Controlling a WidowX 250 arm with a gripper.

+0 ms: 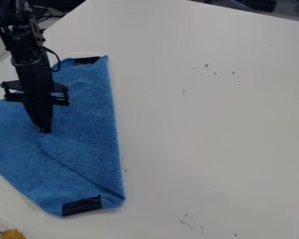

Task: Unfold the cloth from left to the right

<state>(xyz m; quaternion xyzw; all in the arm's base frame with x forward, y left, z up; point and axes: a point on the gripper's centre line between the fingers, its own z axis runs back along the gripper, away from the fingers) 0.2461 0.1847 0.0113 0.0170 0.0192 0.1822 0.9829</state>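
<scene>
Our hand (45, 130), clenched or released we cannot tell, is at the blue cloth (86, 135) on the left of the counter (214, 135), most rightward unfolding seemingly left to do.

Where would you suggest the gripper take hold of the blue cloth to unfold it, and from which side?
I'd come down from above and pinch the cloth at the upper end of its diagonal line, close to the gripper's tip. That line looks like a layer's edge or a crease, likely easier to catch than the flat, smooth parts, though I can't tell how many layers it would catch.
</scene>
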